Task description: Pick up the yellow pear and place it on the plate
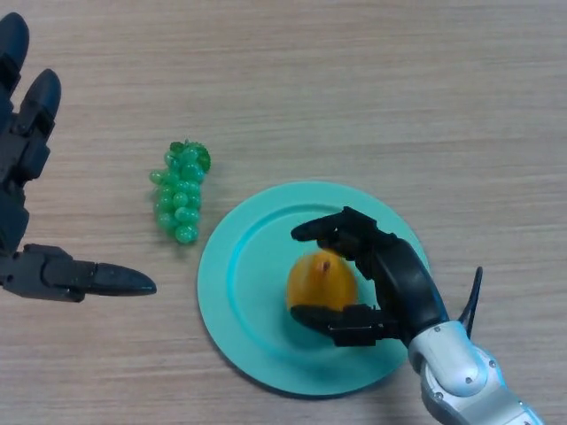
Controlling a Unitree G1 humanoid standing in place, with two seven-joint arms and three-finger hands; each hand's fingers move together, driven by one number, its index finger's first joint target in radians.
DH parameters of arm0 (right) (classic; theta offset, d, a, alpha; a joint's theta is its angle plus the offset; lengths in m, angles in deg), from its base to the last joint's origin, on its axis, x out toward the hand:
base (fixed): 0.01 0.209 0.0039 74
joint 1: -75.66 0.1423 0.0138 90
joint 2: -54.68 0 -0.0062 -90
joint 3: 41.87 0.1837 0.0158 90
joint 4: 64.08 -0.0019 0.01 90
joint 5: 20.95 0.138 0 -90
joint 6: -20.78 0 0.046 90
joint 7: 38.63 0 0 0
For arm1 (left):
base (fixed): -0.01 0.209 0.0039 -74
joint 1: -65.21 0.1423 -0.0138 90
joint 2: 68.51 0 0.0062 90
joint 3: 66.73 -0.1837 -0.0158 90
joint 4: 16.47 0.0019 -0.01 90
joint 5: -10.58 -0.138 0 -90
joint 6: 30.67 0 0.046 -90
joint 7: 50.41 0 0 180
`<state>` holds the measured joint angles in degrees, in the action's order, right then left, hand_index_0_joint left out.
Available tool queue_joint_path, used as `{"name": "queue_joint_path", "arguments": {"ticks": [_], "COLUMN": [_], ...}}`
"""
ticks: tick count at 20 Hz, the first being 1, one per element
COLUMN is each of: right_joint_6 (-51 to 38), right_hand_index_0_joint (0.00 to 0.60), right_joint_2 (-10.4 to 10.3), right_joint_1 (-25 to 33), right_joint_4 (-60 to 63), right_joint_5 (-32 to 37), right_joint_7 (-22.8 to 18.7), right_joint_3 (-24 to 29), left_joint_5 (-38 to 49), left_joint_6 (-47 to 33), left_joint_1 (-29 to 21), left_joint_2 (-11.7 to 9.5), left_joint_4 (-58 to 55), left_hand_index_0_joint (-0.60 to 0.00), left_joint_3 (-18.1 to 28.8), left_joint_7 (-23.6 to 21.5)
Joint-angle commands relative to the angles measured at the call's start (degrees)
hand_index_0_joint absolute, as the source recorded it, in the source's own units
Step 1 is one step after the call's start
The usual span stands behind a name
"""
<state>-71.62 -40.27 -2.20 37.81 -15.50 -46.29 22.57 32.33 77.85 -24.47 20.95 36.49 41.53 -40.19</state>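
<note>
Head view of the placing step. The yellow pear [321,281] rested on the teal plate [239,283], slightly toward the robot's right of the plate's centre, with its long axis apparently running away from the robot, the stem end pointing to the far side. The right hand [390,283] bracketed the fruit from its right: the fingers [332,232] curved over the far side and the thumb [323,319] lay at the near side, both at or just beside the skin, so the grasp appeared loose or about to part rather than firmly clamped. The pear therefore lay directly between thumb and fingers, and withdrawal would probably call for spreading them and backing off to the right. The left hand [35,266] hung idle, spread open and empty, above the tabletop [372,88], well apart from the plate. Counted: one pear, one plate, one bunch of green grapes [181,193] just off the plate's left rim, two hands.
</note>
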Motion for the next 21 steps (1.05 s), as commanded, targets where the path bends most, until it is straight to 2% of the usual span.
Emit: {"name": "queue_joint_path", "arguments": {"ticks": [1, 3, 5, 10, 11, 12, 15, 17, 19, 21], "right_joint_6": [-4.8, -3.2, -1.4, 8.0, 10.5, 11.4, 10.4, 11.9, 14.5, 16.3], "right_hand_index_0_joint": [0.000, 0.000, 0.000, 0.000, 0.000, 0.000, 0.000, 0.000, 0.000, 0.000], "right_joint_2": [-0.2, -0.2, -0.2, -0.2, -0.2, 0.2, 1.6, 1.8, 2.0, 2.1], "right_joint_1": [4.2, 4.7, 3.8, -4.3, -6.5, -7.5, -12.0, -14.1, -14.6, -14.1], "right_joint_4": [-8.0, -12.6, -19.9, -39.6, -43.8, -45.7, -49.9, -52.1, -54.0, -55.0], "right_joint_5": [-0.7, -4.1, -4.4, -2.8, -2.2, -1.8, -1.2, 0.2, 1.4, 0.7], "right_joint_7": [-1.1, -0.7, 1.1, 12.4, 15.7, 16.8, 17.5, 17.8, 18.5, 18.3], "right_joint_3": [2.0, 3.7, 6.5, 16.7, 19.7, 21.2, 25.2, 26.9, 28.1, 28.1], "left_joint_5": [0.1, 0.7, 0.1, -0.2, -0.5, -0.2, -0.4, -1.5, -2.6, -1.0], "left_joint_6": [-5.5, -5.4, -6.4, -6.7, -6.5, -5.9, -6.3, -5.4, -3.2, -2.0], "left_joint_1": [-0.9, -0.8, -0.4, 0.1, 0.0, -0.4, 0.0, 0.9, 0.6, -0.3], "left_joint_2": [-1.5, -1.3, -0.9, -0.5, -0.3, -0.5, -0.3, 0.0, -0.3, -0.2], "left_joint_4": [-4.1, -4.5, -4.8, -5.5, -5.7, -5.8, -5.9, -6.7, -7.1, -7.5], "left_hand_index_0_joint": [0.000, 0.000, 0.000, 0.000, 0.000, 0.000, 0.000, 0.000, 0.000, 0.000], "left_joint_3": [3.1, 3.2, 2.8, 2.1, 1.5, 1.4, 0.9, 0.1, 0.0, 0.2], "left_joint_7": [0.7, 0.2, -0.2, -1.0, -1.3, -1.4, -0.6, 1.2, 1.9, 0.6]}}
